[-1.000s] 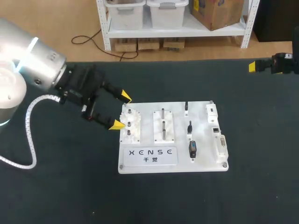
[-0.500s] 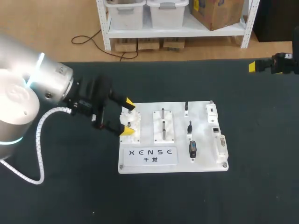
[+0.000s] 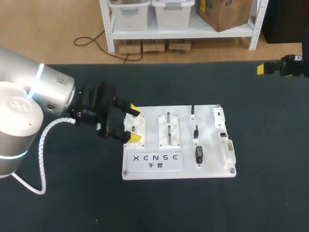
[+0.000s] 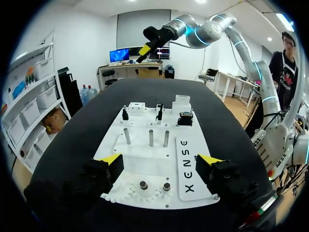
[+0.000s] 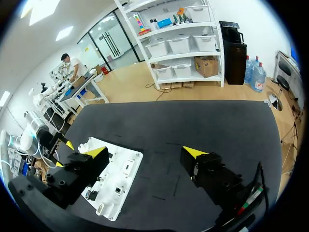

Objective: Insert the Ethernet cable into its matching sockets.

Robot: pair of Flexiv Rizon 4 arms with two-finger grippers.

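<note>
— While the white board (image 3: 212,166) stays put, what moves?
— The left gripper (image 3: 134,125) comes in over the peg block (image 3: 141,128), fingers spread, empty; the dark Ethernet plug (image 3: 199,154), I judge, lies well apart rightward, ungrasped.

Bare table (image 3: 72,193) lies open all round the board (image 3: 212,169), widest toward 3 and 6 o'clock. On the board, upright pegs (image 3: 168,129) at centre and small black parts (image 3: 196,131) toward 3 o'clock block low passes. The left gripper (image 3: 134,124), fingers spread, fills the board's 9 o'clock edge. The right gripper (image 3: 261,68) sits well apart, at the table's 2 o'clock.
</note>
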